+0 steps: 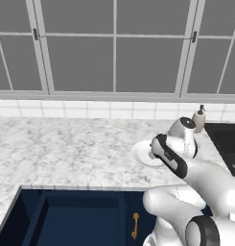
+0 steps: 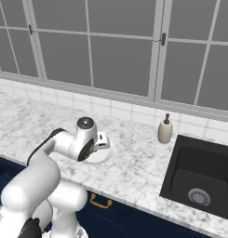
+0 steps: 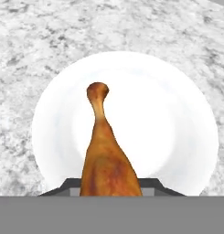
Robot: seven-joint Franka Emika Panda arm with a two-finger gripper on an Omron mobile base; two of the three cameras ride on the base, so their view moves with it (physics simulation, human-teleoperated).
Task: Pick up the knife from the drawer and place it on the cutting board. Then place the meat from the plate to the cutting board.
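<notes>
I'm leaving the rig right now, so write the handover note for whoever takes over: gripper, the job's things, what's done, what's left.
Gripper: down over the plate, closed on the thick end of the drumstick.
Drumstick: over the middle of the plate, bone end pointing away from the hand; cannot tell if it has left the plate.
Plate: on the marble counter, near the soap bottle and the black sink.
Drawer: open below the counter; no knife visible in the part that shows.
Knife and cutting board: not in these views, so the knife step cannot be confirmed.
Left: carry the drumstick to the cutting board and release.
</notes>
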